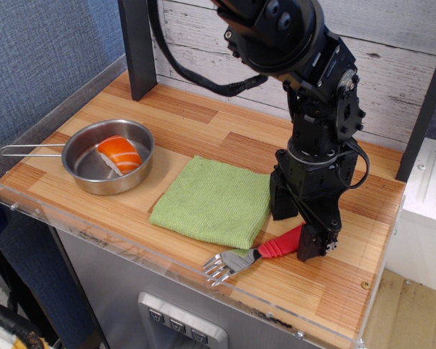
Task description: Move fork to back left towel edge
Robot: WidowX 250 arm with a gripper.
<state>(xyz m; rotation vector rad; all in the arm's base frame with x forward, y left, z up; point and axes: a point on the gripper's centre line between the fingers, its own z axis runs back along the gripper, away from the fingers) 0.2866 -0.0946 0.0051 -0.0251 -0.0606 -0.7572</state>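
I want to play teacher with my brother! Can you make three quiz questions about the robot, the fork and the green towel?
1. True or false: the fork lies on top of the towel.
2. What sits inside the steel pan? A) an orange and white piece of toy food B) a spoon C) nothing
3. Fill in: the gripper is down at the fork's ____ handle.

Key:
1. False. It lies on the wooden table, by the towel's front right corner, tines pointing to the front edge.
2. A
3. red. The fingers are open, not shut on it.
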